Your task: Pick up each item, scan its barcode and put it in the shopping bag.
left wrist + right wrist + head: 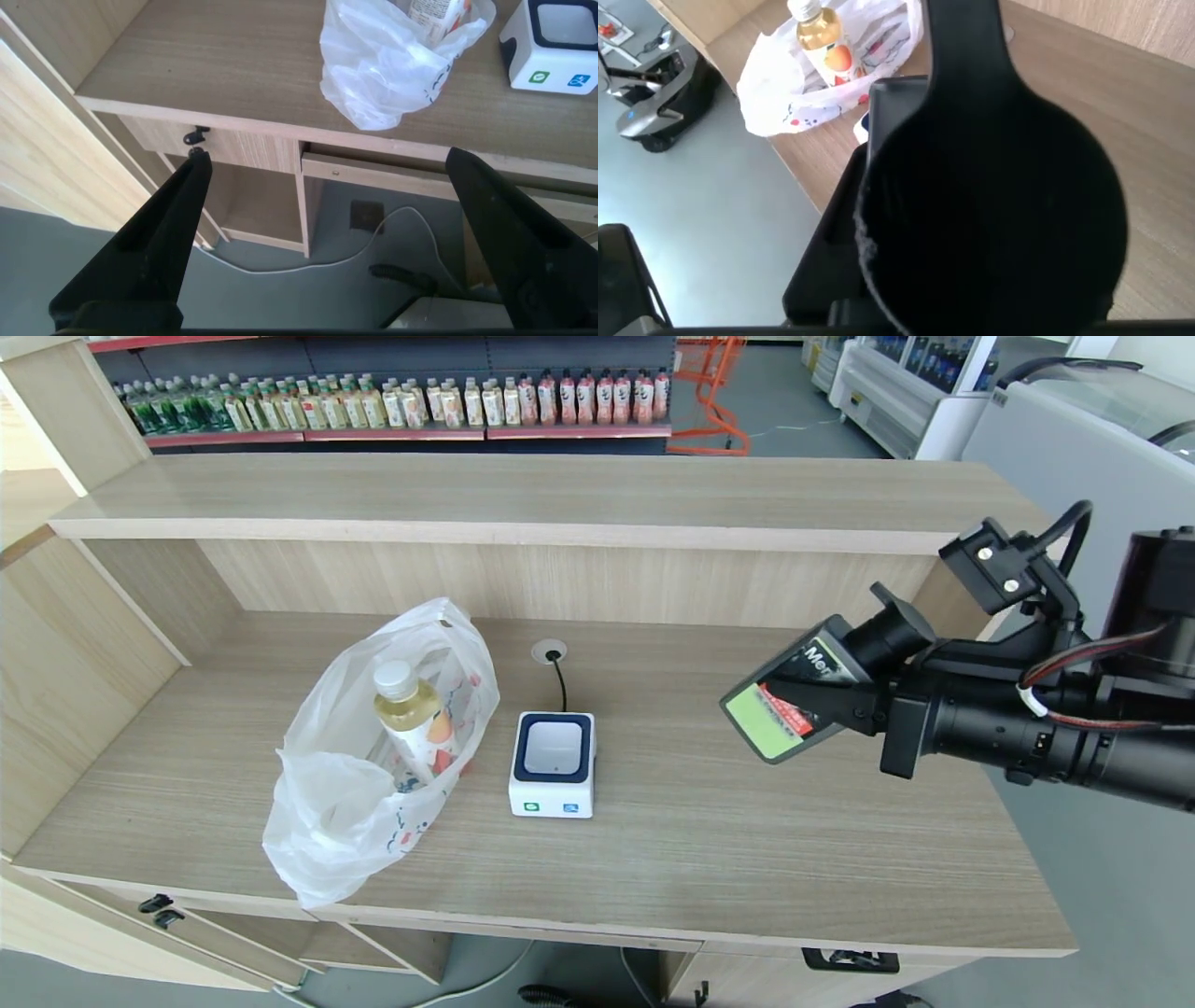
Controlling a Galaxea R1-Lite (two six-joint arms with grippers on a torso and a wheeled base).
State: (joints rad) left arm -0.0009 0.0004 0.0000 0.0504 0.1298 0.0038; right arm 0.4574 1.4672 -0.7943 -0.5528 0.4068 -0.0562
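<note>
One bag (345, 803). One bottle (411, 709) in there. One scanner (553, 763), with one cable (560, 683). One pack (780, 709). One counter (747, 821). Two grippers: left gripper (327, 163) and right gripper (836, 691). Two fingers (168, 243) on the left gripper. Far back, one shelf (401, 432) with one long row of drinks (392, 406), too many and too small to count one by one.
</note>
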